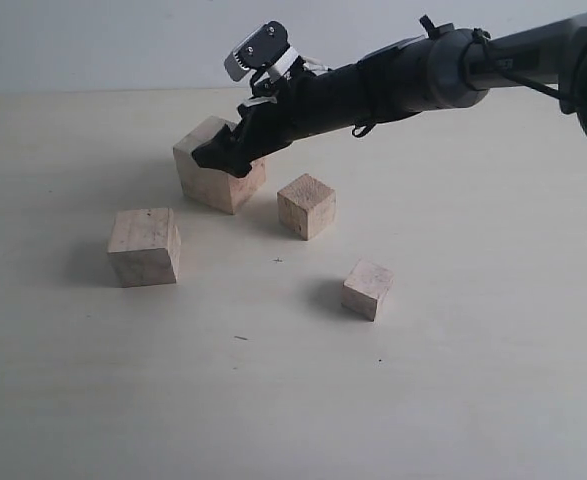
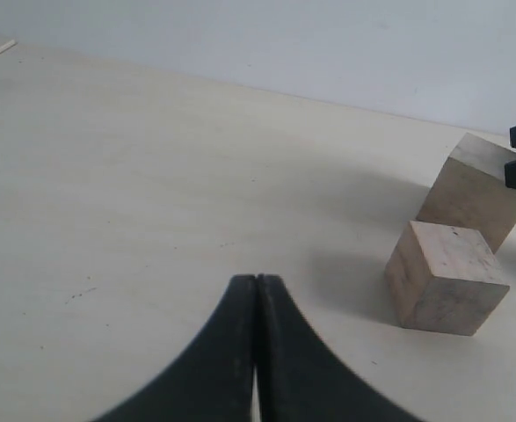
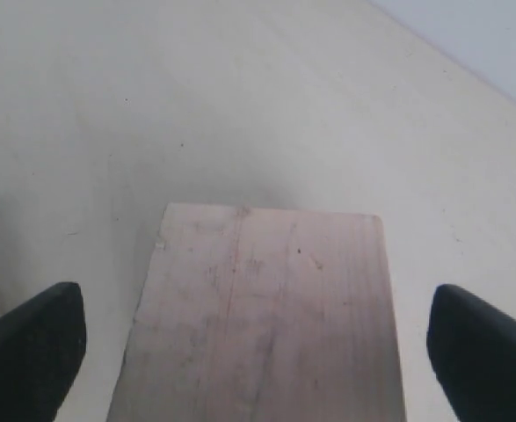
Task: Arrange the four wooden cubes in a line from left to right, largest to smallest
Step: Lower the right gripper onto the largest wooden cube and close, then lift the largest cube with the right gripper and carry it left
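**Wooden cubes on pale table, right jaws wide over the largest**

Wood in four sizes lies scattered on the pale table (image 1: 473, 380), not in a row. My left gripper (image 2: 256, 280) is out of the exterior view. Its own camera shows the two black fingers pressed together with nothing between them, hanging above bare tabletop.

Farthest left in the exterior view sits the second-largest cube (image 1: 145, 246), flat on the table and on its own. Behind it and to its right is the largest cube (image 1: 211, 178), turned a little so that a corner faces the camera.

My right gripper (image 1: 225, 157) reaches in from the upper right and hangs directly over that cube. In my right wrist camera the fingers (image 3: 29, 345) stand wide apart, one on either side of the cube's top face, with table showing in the gaps.

Next comes the third cube (image 1: 307, 206), near the largest but not touching it. The smallest cube (image 1: 367, 289) lies nearest the camera and farthest right, apart from the rest.
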